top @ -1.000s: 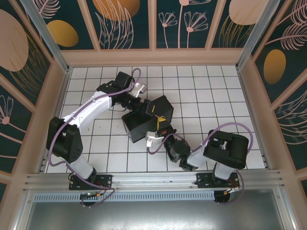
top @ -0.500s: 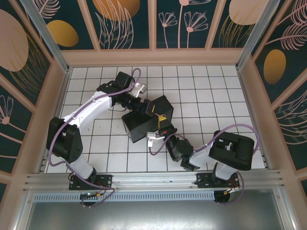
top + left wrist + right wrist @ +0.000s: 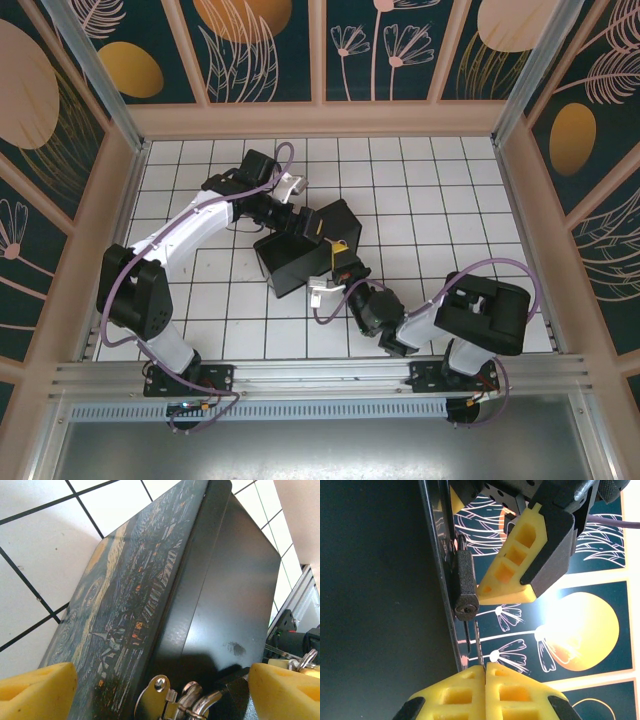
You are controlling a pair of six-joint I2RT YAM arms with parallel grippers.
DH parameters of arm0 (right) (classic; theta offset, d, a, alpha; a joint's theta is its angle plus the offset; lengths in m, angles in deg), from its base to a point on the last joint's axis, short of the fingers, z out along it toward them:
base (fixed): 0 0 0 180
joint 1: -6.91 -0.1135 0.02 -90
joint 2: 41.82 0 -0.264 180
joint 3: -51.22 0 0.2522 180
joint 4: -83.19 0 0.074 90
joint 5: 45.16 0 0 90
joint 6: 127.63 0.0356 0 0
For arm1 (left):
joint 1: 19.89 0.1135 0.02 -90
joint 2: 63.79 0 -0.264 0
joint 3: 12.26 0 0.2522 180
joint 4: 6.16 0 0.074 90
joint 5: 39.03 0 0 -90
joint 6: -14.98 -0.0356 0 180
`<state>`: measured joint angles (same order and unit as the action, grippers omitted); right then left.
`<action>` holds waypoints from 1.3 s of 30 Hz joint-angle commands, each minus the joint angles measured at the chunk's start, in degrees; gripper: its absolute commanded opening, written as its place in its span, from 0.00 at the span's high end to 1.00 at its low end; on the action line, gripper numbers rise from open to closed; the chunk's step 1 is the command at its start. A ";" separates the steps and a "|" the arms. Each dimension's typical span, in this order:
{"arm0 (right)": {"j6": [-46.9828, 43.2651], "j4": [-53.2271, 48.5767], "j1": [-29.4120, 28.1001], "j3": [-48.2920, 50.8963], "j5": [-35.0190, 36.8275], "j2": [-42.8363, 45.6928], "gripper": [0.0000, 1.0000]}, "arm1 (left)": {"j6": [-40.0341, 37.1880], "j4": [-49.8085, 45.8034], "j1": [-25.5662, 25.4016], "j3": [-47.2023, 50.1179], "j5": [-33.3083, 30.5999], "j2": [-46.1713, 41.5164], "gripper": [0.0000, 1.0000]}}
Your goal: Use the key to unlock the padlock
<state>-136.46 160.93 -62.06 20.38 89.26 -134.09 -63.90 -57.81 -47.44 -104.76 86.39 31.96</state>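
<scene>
Right hand [image 3: 485, 669] is pinched tight, both yellow pads pressed together on the key [image 3: 478, 647], and the thin blade sticks up toward the padlock [image 3: 466, 587]. The tip sits just under the keyhole, a touch to the side, not in. The padlock hangs at the edge of the black box [image 3: 380, 580], hard against its shiny metal rim. 1 yellow finger [image 3: 505, 594] of the left hand crowds it from the other side, so it's a tight slot there.

Left hand [image 3: 157, 692] has its 2 pads spread wide, 1 on each side of the box's near end. Cannot tell whether they press it.

From above, the box [image 3: 300, 262] stands mid-worktop [image 3: 450, 190], with bare tiles running out to the right wall [image 3: 535, 240]. The right arm's elbow sits close to the near rail [image 3: 320, 372].
</scene>
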 commanded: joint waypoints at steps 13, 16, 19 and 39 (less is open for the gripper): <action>3.77 5.10 0.37 -1.47 -0.62 -1.61 1.00 | -1.16 -1.47 -0.31 0.52 -0.69 0.32 0.12; 3.64 5.18 0.67 -1.79 -0.66 -1.92 1.00 | -1.18 -1.42 -0.33 0.82 -0.61 0.10 0.12; 4.16 5.18 0.77 -1.98 -0.68 -2.49 1.00 | -1.18 -1.48 -0.31 0.84 -0.50 -0.05 0.13; 3.66 6.00 1.25 -3.53 -1.35 -3.06 1.00 | -1.18 -0.96 -0.31 1.86 0.04 -0.30 0.13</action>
<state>-133.71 160.95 -61.01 18.34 88.67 -136.91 -63.90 -56.76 -47.44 -104.41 86.52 31.94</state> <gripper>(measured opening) 0.052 0.871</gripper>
